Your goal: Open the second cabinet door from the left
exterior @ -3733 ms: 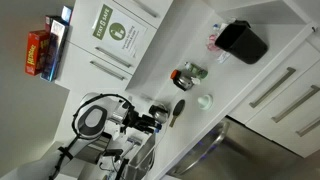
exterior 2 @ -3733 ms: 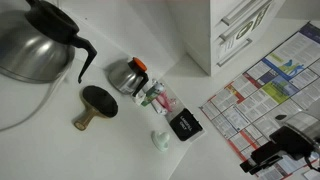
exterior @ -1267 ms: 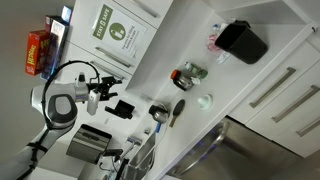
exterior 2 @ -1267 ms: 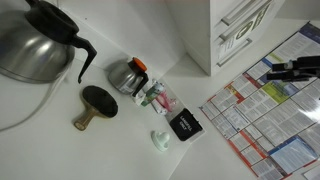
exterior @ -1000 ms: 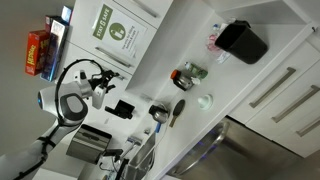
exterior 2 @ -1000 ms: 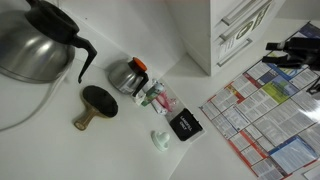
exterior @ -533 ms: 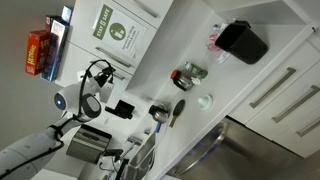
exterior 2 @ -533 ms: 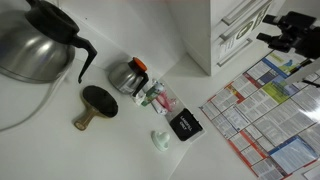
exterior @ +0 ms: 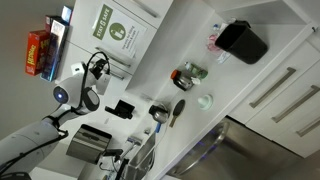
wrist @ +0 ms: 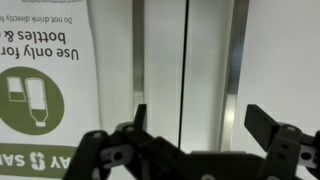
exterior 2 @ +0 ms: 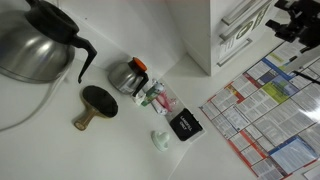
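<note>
The second cabinet door from the left (wrist: 110,60) is white, shut, and carries a poster with a green circle (wrist: 30,105), seen upside down in the wrist view. Its slim silver bar handle (wrist: 138,50) runs beside the door gap. The neighbouring plain door's handle (wrist: 235,50) is to the right. My gripper (wrist: 205,125) is open and empty, close in front of the two handles, with the gap and the right handle between its fingers. The poster door shows in both exterior views (exterior: 115,28) (exterior 2: 248,25), with my gripper (exterior: 106,68) (exterior 2: 285,18) right at it.
A white counter (exterior: 190,40) holds a black box (exterior: 243,40), a small pot (exterior: 188,75) and a cup (exterior: 205,100). A red box (exterior: 38,52) stands on top of the cabinets. A steel kettle (exterior 2: 35,45), a carafe (exterior 2: 127,73) and printed sheets (exterior 2: 265,110) are nearby.
The arm has swung up from low near the counter to the cabinet doors. Over the last second the gripper closed in on the handles, still open.
</note>
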`<control>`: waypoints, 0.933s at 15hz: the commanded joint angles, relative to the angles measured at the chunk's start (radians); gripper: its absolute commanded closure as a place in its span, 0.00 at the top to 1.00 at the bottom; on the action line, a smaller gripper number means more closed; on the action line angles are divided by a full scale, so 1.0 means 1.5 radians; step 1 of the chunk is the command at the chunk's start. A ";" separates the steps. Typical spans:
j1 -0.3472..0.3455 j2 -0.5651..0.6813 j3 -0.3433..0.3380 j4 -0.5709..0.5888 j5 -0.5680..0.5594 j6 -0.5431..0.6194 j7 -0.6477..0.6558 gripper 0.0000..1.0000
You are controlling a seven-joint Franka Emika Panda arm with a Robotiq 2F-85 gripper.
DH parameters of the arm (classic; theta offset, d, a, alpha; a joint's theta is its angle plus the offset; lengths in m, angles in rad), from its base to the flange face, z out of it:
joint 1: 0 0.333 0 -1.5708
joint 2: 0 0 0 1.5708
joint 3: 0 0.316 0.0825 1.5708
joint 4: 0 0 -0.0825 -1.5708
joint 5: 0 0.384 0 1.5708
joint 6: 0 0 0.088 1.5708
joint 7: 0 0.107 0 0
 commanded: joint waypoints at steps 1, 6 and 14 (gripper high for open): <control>0.065 0.007 -0.061 0.027 -0.004 0.027 -0.026 1.00; 0.149 0.021 -0.152 0.053 -0.007 0.036 -0.043 1.00; 0.268 0.027 -0.282 0.085 -0.011 0.050 -0.050 1.00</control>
